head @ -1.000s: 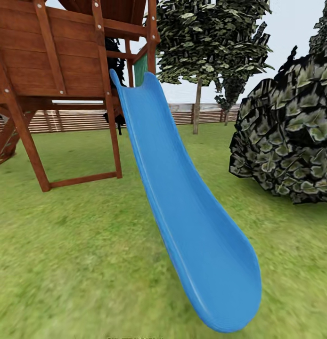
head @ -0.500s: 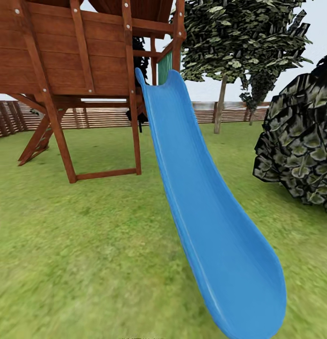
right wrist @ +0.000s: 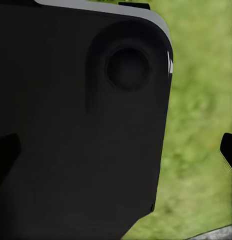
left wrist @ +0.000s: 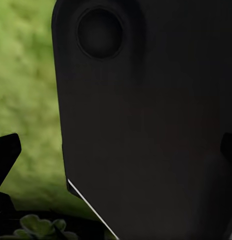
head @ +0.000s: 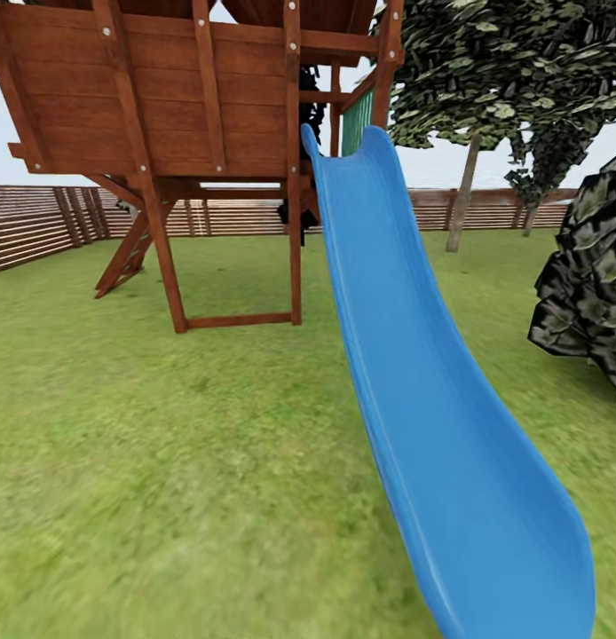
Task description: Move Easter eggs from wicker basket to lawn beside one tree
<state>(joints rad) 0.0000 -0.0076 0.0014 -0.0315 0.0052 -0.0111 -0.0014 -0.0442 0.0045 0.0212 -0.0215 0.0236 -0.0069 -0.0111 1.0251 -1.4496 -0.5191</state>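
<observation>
Left wrist view: a dark fingertip (left wrist: 5,155) of the left gripper is poking in at one edge, another at the opposite edge, so the jaws are standing wide apart with nothing between them. A large dark robot body panel (left wrist: 146,125) with a round recess is blocking most of the frame; blurred green grass is showing beside it, some leaves low down.

Right wrist view: same picture. A dark fingertip (right wrist: 228,150) of the right gripper is sitting at one edge, another at the opposite one, jaws spread and empty, a dark rounded panel (right wrist: 80,125) close in front, grass beyond.

Head view: the mottled green lawn (head: 148,461) is spreading across the fenced garden. A long blue plastic slide (head: 432,390) is running down from a brown wooden play tower (head: 166,98). A tree with a thin grey-brown trunk (head: 462,200) is standing near the brown horizontal-slat fence (head: 42,222), behind the slide. A dark leafy bush (head: 592,284) is sitting at the right edge.
</observation>
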